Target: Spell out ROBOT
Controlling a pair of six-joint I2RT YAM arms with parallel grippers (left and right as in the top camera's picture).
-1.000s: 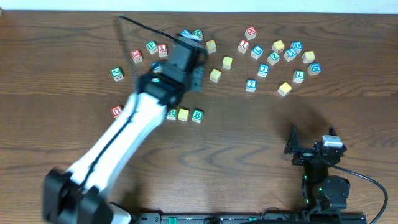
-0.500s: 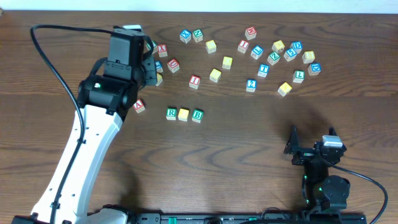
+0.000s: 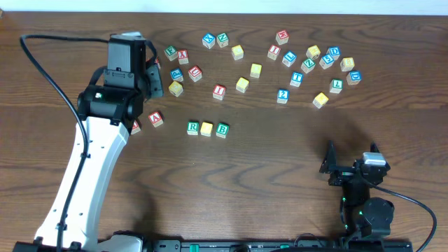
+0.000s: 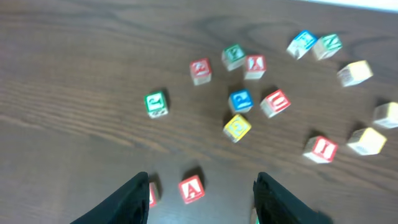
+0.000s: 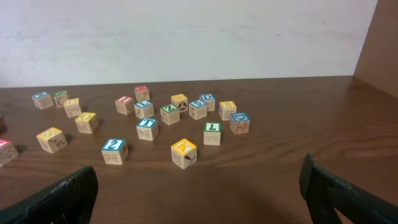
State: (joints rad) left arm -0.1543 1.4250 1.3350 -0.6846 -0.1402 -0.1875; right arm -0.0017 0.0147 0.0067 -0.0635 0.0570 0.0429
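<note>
From overhead, the R cube (image 3: pixel 193 127), a yellow cube (image 3: pixel 206 129) and the B cube (image 3: pixel 222 129) sit in a tight row mid-table (image 3: pixel 280 182). The T cube (image 3: pixel 297 79) lies well apart in the far scatter, and the left gripper (image 3: pixel 155 75) hovers by the far-left cubes. On the left wrist, the jaws are spread and empty above the red A cube (image 4: pixel 191 188). On the right wrist, the right gripper (image 5: pixel 198 173) gapes wide and holds nothing, facing loose cubes (image 5: pixel 183 152).
</note>
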